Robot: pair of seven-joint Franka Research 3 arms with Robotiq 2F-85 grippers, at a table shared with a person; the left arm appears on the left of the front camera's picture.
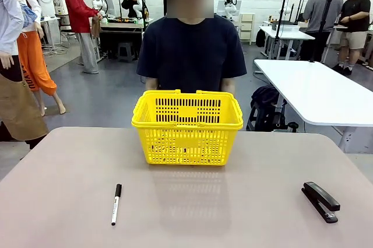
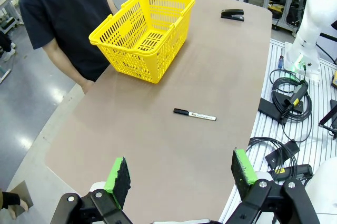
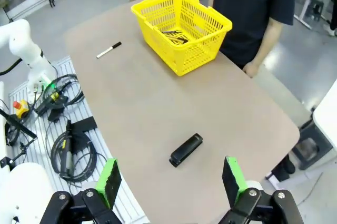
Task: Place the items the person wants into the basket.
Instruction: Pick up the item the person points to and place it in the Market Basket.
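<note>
Across the desk point(image 1: 70, 201) in the front view, the basket point(image 1: 187, 126) stands before the person point(image 1: 191, 49); a marker point(image 1: 116, 203) and a stapler point(image 1: 320, 201) lie nearer, neither wanted.

In the left wrist view, the left end effector point(image 2: 179, 176) hangs high, jaws wide, empty.

In the right wrist view, the right end effector point(image 3: 171, 180) is likewise spread and empty, and dark items point(image 3: 175, 36) lie inside the basket. Loading looks finished; the next move probably calls for no further picking.

Both pincers, L point(image 2: 181, 174) & R point(image 3: 171, 179), wide open.
</note>
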